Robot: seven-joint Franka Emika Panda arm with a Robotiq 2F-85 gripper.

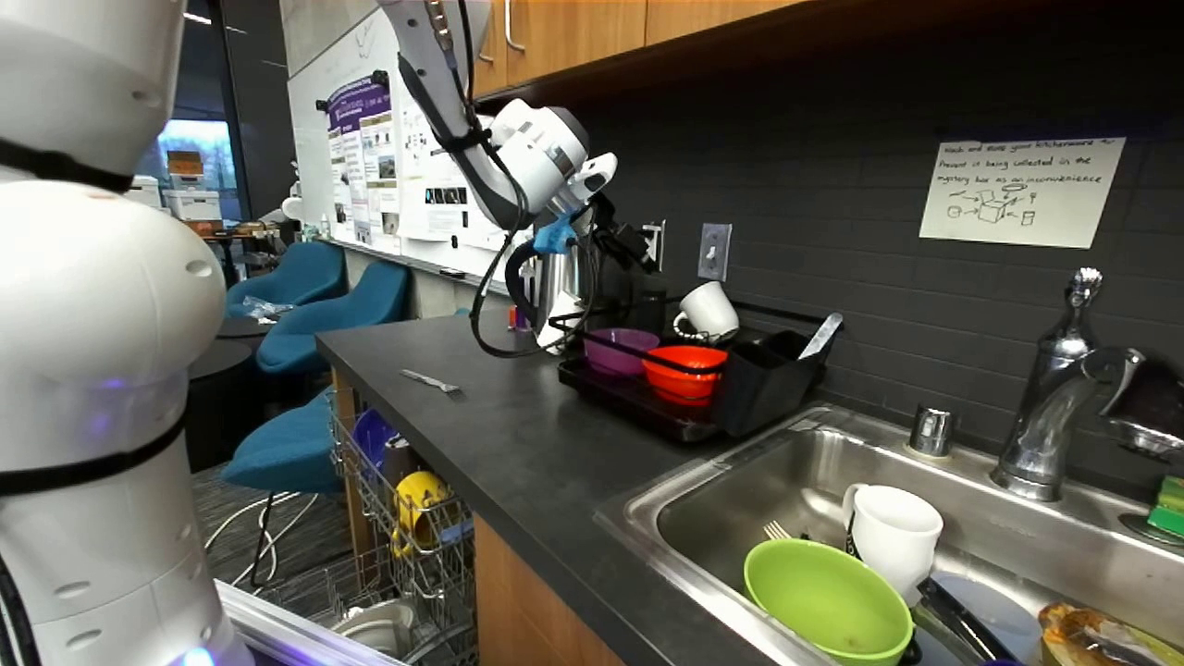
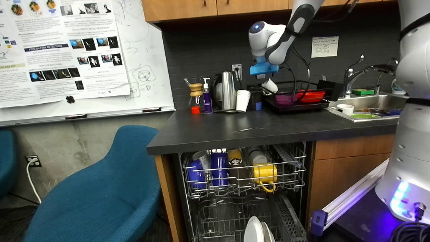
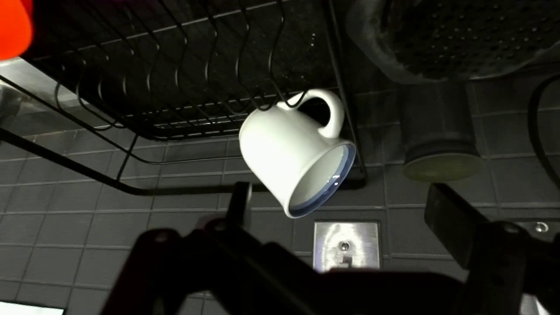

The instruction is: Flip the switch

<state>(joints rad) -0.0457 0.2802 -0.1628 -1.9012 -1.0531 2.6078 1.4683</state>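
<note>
Against the dark tiled wall (image 1: 860,264), just beyond the dish rack (image 1: 629,407), the light switch (image 3: 347,238) is sitting in its metal plate, and nothing appears to be touching it. The claw (image 3: 339,205) is hovering near it with its fingers (image 3: 453,223) spread wide, and it is grasping nothing.

That spread is probably posing the main risk: the toggle (image 1: 711,252) is small, so a straight approach could be letting it slip into the gap while the tips are pressing only on plate or tile. Aim is looking hard to judge, too: in the wrist view the claw's own dark body is covering the lower part of the plate, and in an exterior view the blue piece (image 2: 263,69) near the claw is hiding most of it.

The white mug (image 3: 282,146) is leaning on the rack, and from the wrist it is showing between the fingers, as the plate is. A low approach could be knocking it off its perch. A finger straying sideways could be striking the outlet (image 2: 234,68) beside the switch. The cable (image 1: 499,352) is hanging in a loop below the arm (image 1: 536,153), near the rack; a sweeping move could be snagging it there and dragging the aim off.
</note>
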